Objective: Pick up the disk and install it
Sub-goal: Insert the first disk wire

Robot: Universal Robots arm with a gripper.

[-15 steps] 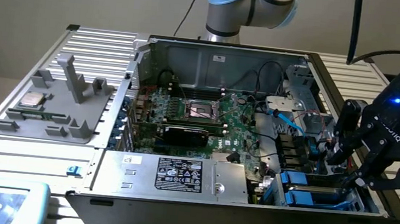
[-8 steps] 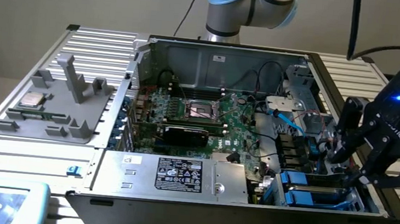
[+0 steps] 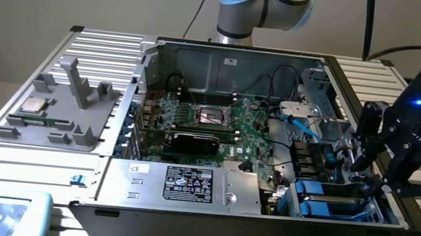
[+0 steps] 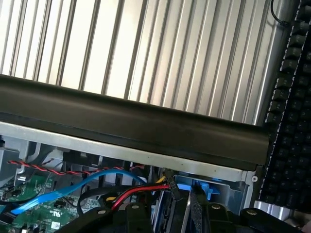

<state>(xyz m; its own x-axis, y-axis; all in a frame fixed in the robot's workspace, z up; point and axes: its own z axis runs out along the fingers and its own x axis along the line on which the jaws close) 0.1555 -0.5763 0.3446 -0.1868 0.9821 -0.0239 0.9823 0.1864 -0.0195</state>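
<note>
Hand [image 3: 373, 175] low inside computer case [image 3: 185, 223], over drive bay [image 3: 317, 199] at exterior view's right; pinching or not: cannot tell. Disk [image 4: 193, 186]: blue rail at bay mouth, just ahead of hand. Risk: snag on red cable [image 4: 141, 191], jam if tilted. Wrist view reveals cable; exterior view places hand.

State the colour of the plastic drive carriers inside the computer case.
The plastic drive carriers are bright blue; exterior view shows it best.

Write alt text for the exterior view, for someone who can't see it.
The robot's tool hangs over the open computer case at the exterior view's right, above blue drive rails. The case sits on a ribbed metal table.
</note>
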